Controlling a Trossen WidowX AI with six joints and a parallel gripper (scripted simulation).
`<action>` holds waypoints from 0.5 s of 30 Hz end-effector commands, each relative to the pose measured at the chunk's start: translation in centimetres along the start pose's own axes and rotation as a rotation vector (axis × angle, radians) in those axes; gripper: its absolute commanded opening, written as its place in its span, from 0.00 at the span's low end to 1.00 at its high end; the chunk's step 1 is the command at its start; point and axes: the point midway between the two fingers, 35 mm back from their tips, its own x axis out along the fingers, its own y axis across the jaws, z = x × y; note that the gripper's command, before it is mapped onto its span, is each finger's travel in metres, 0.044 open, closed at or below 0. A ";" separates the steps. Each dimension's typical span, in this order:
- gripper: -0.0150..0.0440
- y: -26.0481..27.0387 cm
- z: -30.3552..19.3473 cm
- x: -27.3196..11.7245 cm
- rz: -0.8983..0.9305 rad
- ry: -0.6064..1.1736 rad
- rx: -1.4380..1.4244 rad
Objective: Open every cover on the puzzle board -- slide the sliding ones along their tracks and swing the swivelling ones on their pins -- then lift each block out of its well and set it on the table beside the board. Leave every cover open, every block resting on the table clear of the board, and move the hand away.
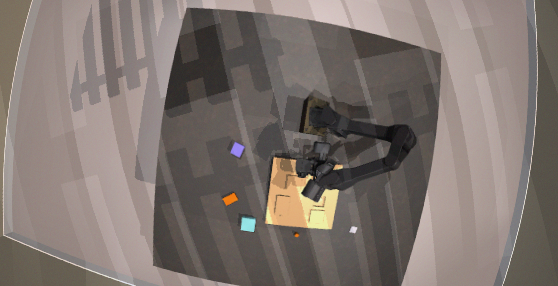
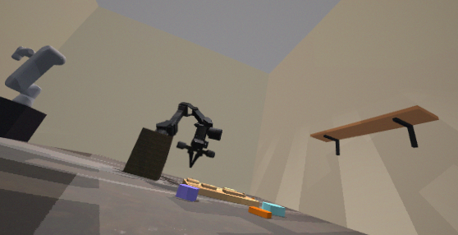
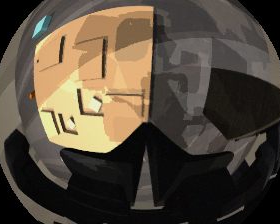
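Observation:
The tan puzzle board (image 1: 300, 221) (image 2: 242, 200) (image 3: 123, 134) lies flat, with low raised covers (image 2: 233, 191) on it. The wrist view shows two recesses with pale patches inside; I cannot tell whether these are blocks or light. On the table, clear of the board, lie a purple block (image 1: 237, 149) (image 2: 187, 192), an orange block (image 1: 230, 199) (image 2: 260, 212), a cyan block (image 1: 248, 224) (image 2: 273, 209) (image 3: 41, 27), a small orange piece (image 1: 296, 235) (image 3: 32, 95) and a small white block (image 1: 353, 229). My gripper (image 2: 190, 166) (image 3: 147, 125) is shut and empty, above the board's back part, which the arm partly hides.
The arm's brown pedestal (image 1: 308, 126) (image 2: 148, 154) stands behind the board. The arm bends out to the right in the top view. A wall shelf (image 2: 373, 124) and a grey robot arm (image 2: 34, 65) on a black stand are farther off.

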 end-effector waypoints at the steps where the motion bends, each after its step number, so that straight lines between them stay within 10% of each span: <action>1: 0.25 -0.1 0.1 0.0 -0.003 -0.004 -0.004; 15: 0.25 0.0 0.2 0.8 -0.003 -0.007 -0.003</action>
